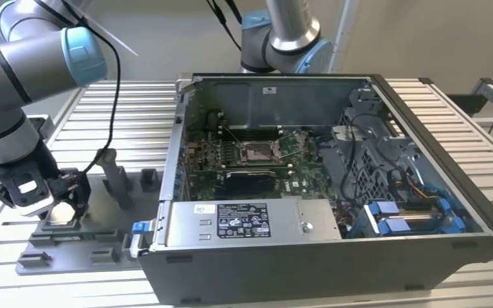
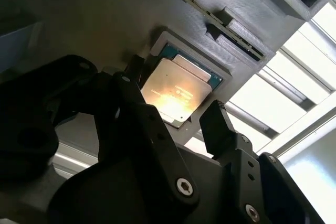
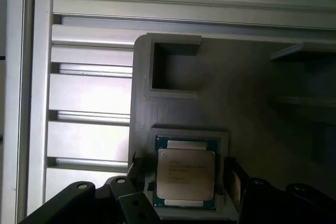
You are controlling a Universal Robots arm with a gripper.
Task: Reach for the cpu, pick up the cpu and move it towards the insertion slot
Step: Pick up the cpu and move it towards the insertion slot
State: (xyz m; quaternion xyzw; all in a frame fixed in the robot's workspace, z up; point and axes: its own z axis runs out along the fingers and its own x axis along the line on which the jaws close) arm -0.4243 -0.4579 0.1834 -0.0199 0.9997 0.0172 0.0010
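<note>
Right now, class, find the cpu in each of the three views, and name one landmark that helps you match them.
Exterior view: cpu at the exterior view's left, on the grey fixture, under the jaws.
First wrist view: cpu in the fixture's square nest, between the open jaws.
Second wrist view: cpu in that nest, between the jaws.
Shared landmark: the grey fixture.

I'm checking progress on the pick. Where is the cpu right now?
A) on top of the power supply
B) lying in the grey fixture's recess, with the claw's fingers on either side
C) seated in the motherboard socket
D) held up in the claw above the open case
B: in the first wrist view the cpu lies flat in the grey fixture recess, with the open claw straddling it.
</note>
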